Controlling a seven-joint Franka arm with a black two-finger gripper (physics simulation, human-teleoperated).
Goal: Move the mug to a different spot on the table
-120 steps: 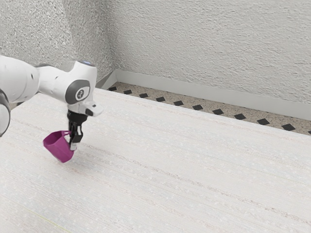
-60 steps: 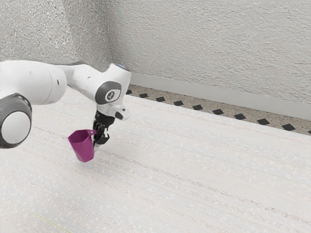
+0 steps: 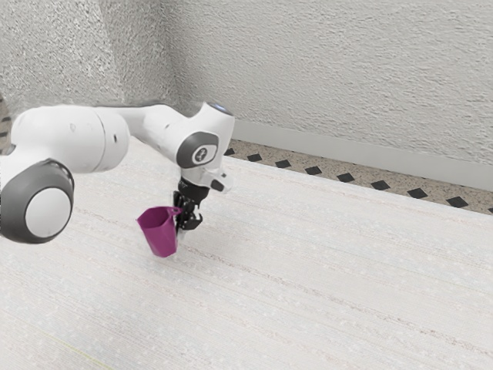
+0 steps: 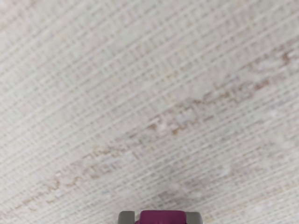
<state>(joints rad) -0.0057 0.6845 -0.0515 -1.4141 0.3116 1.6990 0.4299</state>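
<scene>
We hold the magenta mug [image 3: 160, 231] close over the desk [image 3: 323, 270].
Our tool [image 3: 187, 220] is clamped on the mug's handle, with the cup hanging just beside and below it. The grip looks off-centre, so a quick swing could twist it loose or scrape its base.

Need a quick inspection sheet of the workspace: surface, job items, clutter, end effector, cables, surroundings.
Surface: pale woven-texture table, flat, with faint brownish streaks.
Job's things: purple mug, roughly upright with its open end up, gripped at its handle; cannot tell whether it touches the table.
Clutter: nothing seen.
Grippers: black end effector, pointing down, shut on the mug.
Cables: nothing seen.
Surroundings: grey textured wall; speckled floor with black diamond tiles beyond the table.
</scene>
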